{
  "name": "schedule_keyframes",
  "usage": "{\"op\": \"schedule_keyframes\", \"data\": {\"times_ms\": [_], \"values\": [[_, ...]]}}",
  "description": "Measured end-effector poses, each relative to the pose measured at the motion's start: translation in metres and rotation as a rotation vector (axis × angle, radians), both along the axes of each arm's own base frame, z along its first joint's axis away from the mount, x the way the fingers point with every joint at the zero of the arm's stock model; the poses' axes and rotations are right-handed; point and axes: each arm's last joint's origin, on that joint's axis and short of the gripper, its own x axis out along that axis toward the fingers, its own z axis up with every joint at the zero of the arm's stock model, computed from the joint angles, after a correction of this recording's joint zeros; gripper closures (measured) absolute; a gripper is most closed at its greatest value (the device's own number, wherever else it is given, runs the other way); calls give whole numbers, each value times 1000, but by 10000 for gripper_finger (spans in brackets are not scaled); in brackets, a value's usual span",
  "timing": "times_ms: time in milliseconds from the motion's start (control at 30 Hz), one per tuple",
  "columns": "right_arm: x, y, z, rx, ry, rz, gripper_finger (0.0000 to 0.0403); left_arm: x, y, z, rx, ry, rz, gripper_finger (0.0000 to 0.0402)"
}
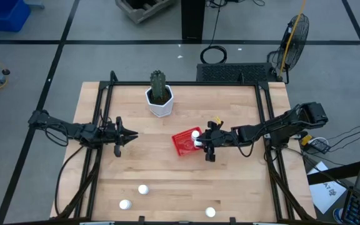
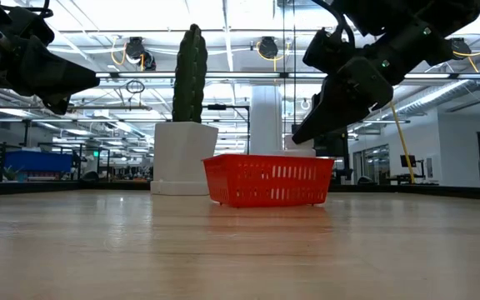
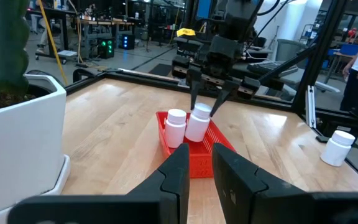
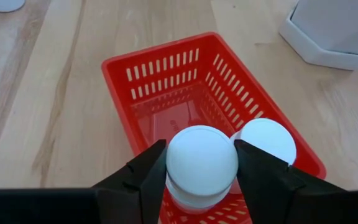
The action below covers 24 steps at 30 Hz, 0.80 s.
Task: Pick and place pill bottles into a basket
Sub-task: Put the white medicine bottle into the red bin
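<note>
Right end effector (image 4: 199, 180) at basket (image 4: 166, 81) rim, bottle (image 4: 201, 160) between fingers

A white faceted plant pot (image 1: 160, 102) holding a green cactus (image 1: 159, 84) is seen standing upright near the far edge of the wooden table (image 1: 167, 178). Beyond the table, a floor fan (image 1: 296, 32) is placed at the far right, a blue bin (image 1: 4, 14) at the far left, and a coiled black cable (image 1: 214, 55) is laid on the grey floor
</note>
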Motion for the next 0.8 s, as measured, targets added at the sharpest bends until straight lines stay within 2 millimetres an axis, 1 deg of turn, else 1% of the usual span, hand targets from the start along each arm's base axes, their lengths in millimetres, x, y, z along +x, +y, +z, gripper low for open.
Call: {"op": "schedule_keyframes", "data": {"times_ms": [800], "values": [[-1,0,-1,-12,20,4,228,0,0,0,0,0,0,327]]}}
